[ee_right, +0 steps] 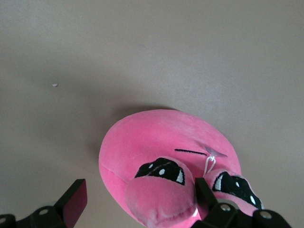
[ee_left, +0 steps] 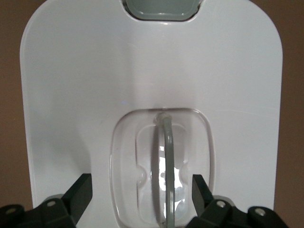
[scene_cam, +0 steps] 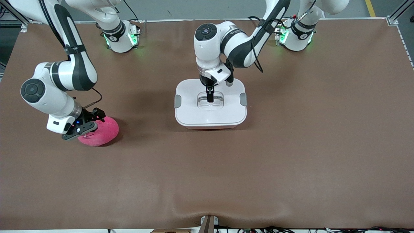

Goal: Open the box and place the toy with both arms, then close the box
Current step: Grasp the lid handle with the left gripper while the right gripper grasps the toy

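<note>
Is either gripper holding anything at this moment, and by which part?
Nothing is held. The left gripper straddles the box lid's handle, open; the right gripper is open around the toy.

Pink toy (scene_cam: 103,132), white box (scene_cam: 210,111), brown table (scene_cam: 291,145).

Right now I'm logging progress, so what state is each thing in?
box: lid on, resting on the table.
toy: outside the box, lying on the table toward the right arm's end.
left tool: open, astride the lid handle.
right tool: open, down around the toy.
</note>
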Robot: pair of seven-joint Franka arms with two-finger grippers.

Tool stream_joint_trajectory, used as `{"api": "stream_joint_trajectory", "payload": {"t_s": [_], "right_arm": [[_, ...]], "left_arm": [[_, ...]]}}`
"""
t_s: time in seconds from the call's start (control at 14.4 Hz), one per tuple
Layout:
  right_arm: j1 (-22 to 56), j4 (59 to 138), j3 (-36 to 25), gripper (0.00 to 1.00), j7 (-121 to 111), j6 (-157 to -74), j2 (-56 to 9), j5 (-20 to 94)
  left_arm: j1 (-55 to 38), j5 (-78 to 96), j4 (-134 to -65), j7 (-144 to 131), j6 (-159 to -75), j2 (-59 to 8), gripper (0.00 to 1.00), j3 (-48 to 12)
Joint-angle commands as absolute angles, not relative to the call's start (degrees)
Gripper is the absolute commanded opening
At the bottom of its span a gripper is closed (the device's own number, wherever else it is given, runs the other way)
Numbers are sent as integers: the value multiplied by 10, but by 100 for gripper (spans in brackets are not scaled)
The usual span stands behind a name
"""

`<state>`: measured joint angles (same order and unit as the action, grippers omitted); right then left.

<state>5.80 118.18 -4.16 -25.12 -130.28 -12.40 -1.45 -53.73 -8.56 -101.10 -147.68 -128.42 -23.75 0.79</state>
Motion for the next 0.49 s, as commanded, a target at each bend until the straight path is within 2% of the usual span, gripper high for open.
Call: {"api": "stream_joint_trajectory", "payload": {"t_s": [0.0, 0.07, 0.14, 0.21, 0.28, 0.35, 0.42], "right_arm": [[53, 1184, -38, 100, -243, -1312, -131, -22], [53, 1184, -38, 100, -243, -1314, -132, -22], [50, 1184, -38, 100, -243, -1314, -134, -23], [46, 1184, -38, 100, -244, -1313, -134, -23], [45, 1184, -38, 100, -246, -1313, -135, -22], [45, 1184, -38, 98, -246, -1313, -136, -23], [45, 1184, -38, 86, -246, -1312, -136, -23]], "left_arm": [[-537, -104, -1025, -1492, -1300, -228, 90, 7], [-537, -104, -1025, -1492, -1304, -229, 88, 7], [-538, -104, -1025, -1492, -1305, -229, 77, 7], [-537, -104, -1025, -1492, -1305, -227, 71, 6], [-538, -104, -1025, -1492, -1305, -226, 71, 6], [-538, -104, -1026, -1492, -1305, -228, 66, 6], [-538, -105, -1029, -1491, -1305, -229, 61, 6]]}}
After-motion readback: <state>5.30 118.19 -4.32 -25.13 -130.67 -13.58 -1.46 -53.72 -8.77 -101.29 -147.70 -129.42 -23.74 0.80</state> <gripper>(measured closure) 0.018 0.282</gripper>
